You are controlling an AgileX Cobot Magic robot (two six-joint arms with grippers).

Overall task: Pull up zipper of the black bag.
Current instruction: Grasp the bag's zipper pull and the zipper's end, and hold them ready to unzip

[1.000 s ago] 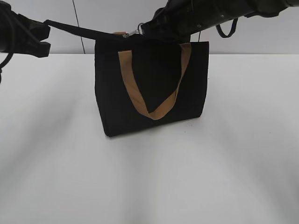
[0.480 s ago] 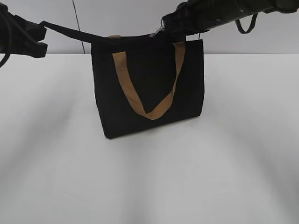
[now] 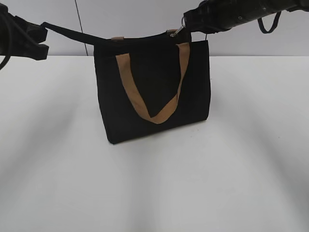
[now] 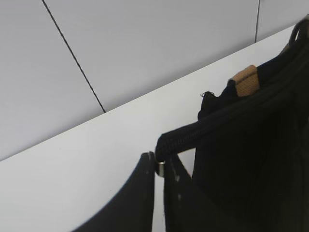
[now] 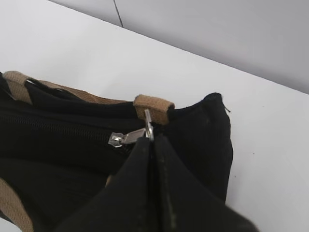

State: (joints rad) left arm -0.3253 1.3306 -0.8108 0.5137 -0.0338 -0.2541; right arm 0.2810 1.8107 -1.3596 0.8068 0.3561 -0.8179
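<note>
Black bag (image 3: 154, 96) stands upright on the white table (image 3: 154, 183), near the back wall, tan handle (image 3: 152, 82) making a V on its front face. Left gripper (image 4: 158, 166) clamped on a black strap tab (image 4: 212, 123) at the bag's left top end, pulled out taut toward the left. Right gripper (image 5: 150, 140) pinched tight on the silver pull tab (image 5: 131, 135) of the zipper (image 5: 58, 126) — the pull sits near the bag's right top corner, just beside a tan strap end (image 5: 153, 104). Zip line to its left looks closed.
</note>
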